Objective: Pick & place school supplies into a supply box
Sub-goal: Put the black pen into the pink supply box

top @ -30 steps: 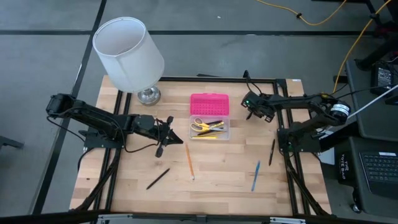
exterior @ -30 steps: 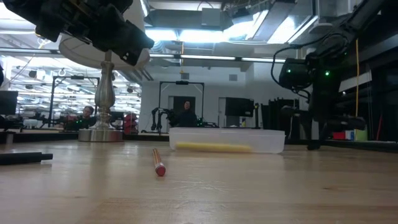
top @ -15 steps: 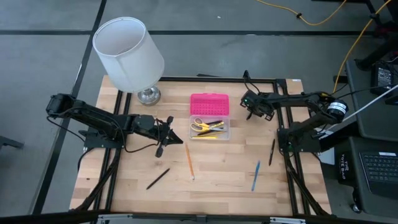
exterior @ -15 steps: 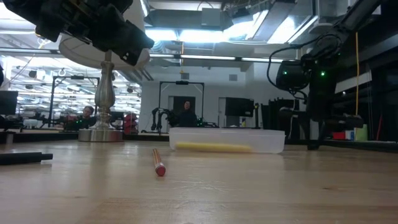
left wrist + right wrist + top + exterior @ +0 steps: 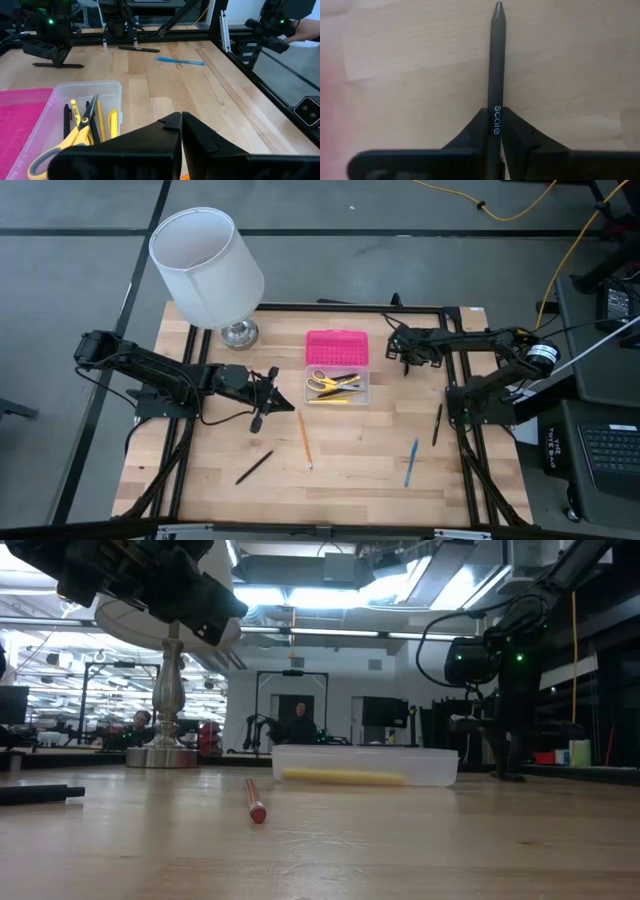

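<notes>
The clear plastic supply box [image 5: 337,386] with its pink lid thrown open sits mid-table, ready for loading. Just beside it, the right gripper [image 5: 495,132] pinches a dark grey pen [image 5: 496,65], presumably to carry it over. The left gripper [image 5: 178,131] waits, fingers shut and empty.

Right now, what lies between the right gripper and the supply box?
Only bare table, in the high view; the right gripper, pinching a black pen, sits beside the supply box.
</notes>
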